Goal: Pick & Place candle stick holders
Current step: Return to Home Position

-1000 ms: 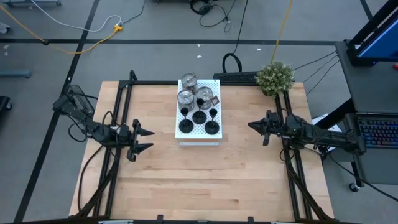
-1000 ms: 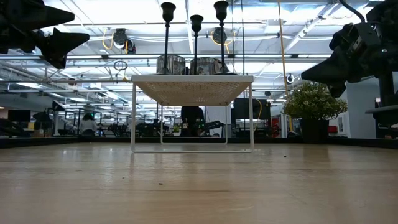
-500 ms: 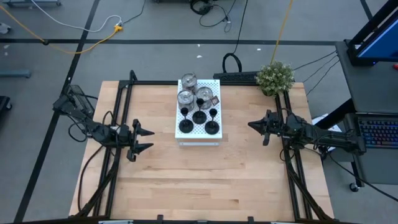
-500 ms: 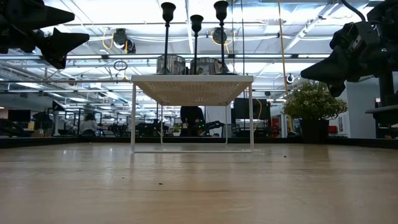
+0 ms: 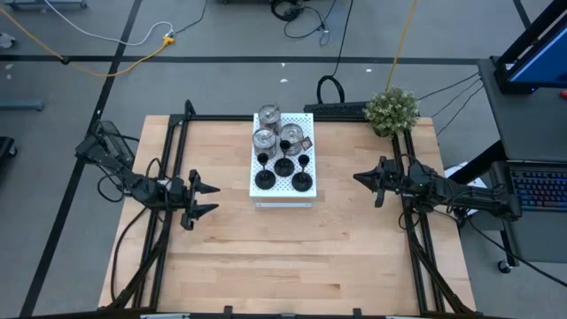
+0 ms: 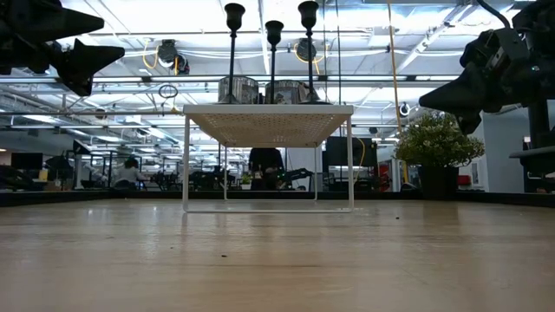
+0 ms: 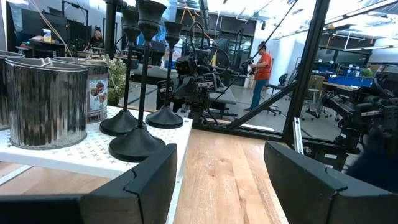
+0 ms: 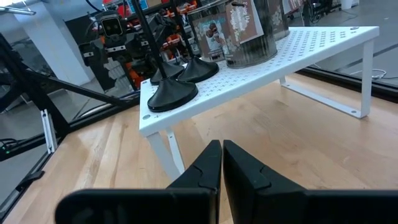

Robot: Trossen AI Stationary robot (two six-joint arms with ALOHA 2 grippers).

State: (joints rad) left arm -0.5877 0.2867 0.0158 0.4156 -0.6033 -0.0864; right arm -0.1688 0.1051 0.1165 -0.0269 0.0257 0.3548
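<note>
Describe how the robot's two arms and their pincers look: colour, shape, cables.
The left arm and right arm are slim, jointed and matt black, with black cables looping along them. The left pincer and right pincer are black too. Each has two angular, faceted fingers tapering to points. No markings show.

Both arms are matte black: the left arm (image 5: 124,173) trails looped black cables (image 5: 131,232); the right arm (image 5: 461,197) ends in tapered fingers (image 8: 205,169).
</note>
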